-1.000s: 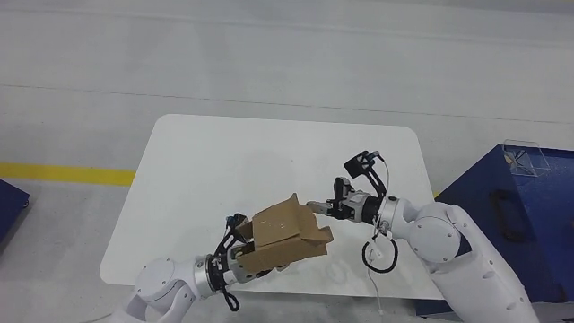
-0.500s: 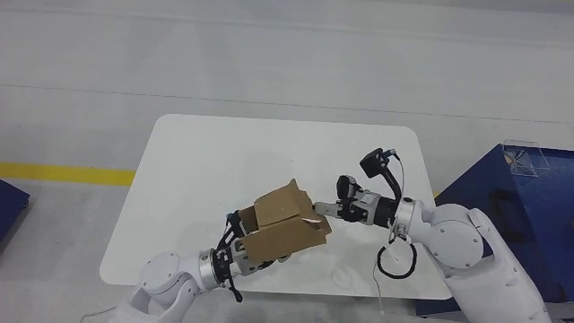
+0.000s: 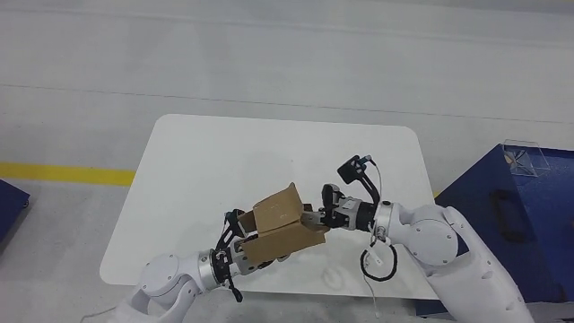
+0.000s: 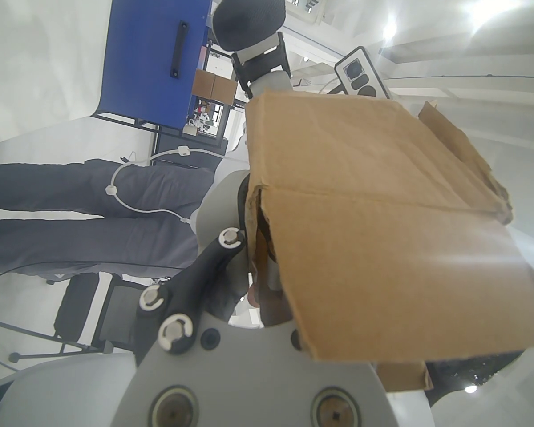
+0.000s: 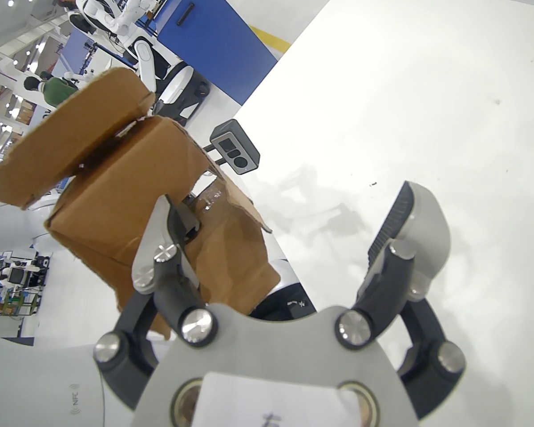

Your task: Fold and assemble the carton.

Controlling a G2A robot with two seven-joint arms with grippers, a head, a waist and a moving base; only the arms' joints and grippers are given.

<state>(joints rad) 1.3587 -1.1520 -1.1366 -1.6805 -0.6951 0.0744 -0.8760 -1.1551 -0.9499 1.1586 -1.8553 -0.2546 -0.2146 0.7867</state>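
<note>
Carton (image 3: 280, 226) gripped by left tool (image 3: 242, 237).

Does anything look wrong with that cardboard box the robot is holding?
Yes, the carton looks worn. In the left wrist view its far edge is ragged and torn, and in the right wrist view one flap juts out crooked instead of lying shut. The left gripper holds it.

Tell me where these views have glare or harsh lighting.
Left wrist view: the ceiling lights flare strongly, and a pale sheen crosses the carton. Right wrist view: the table is a bright, almost featureless white, while the carton is evenly lit. Top view: flat, even light, no flare.
</note>
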